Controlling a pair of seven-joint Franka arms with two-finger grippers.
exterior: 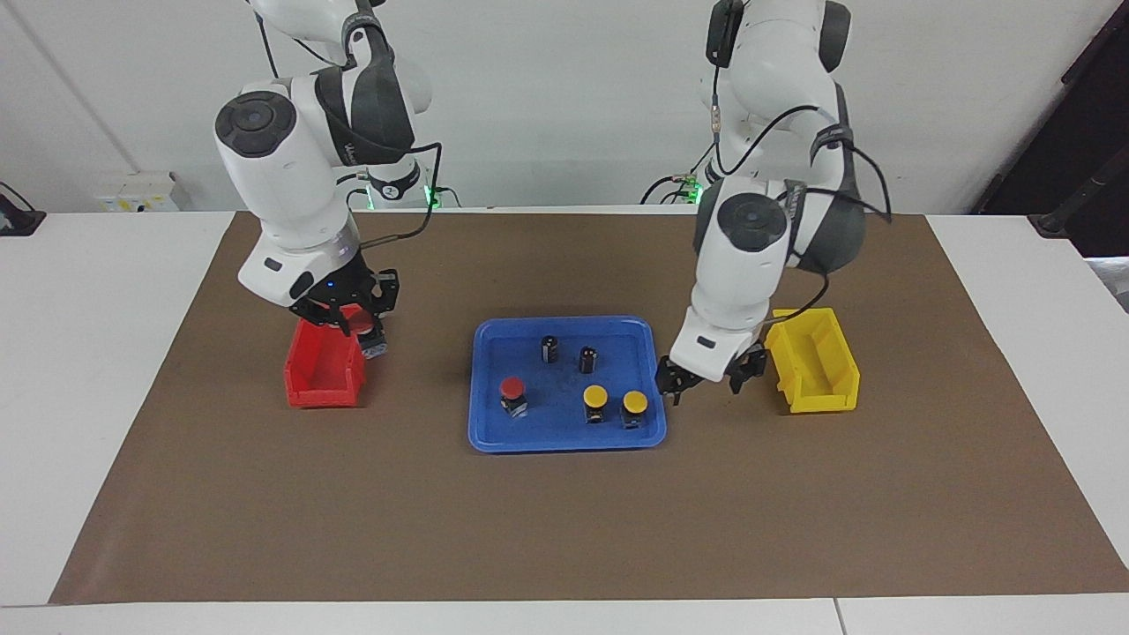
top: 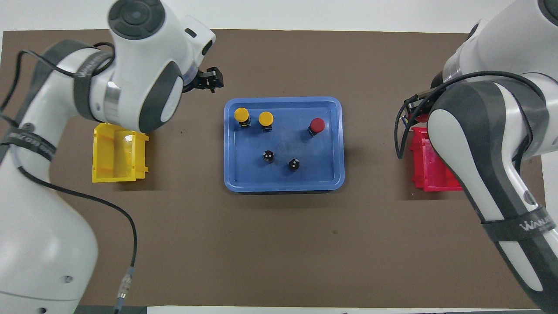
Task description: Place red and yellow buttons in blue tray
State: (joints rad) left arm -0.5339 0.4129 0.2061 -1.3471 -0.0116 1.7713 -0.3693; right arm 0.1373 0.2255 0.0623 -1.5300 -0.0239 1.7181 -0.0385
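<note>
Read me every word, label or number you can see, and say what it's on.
"WAN", the rest cut off: white letters on the right arm's strap.
Lettering on the left arm's strap: too blurred to read.
No other text can be read.

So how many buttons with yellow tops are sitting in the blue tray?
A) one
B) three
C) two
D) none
C: two yellow buttons stand side by side in the blue tray, beside one red button and two dark capless cylinders nearer the robots.
</note>
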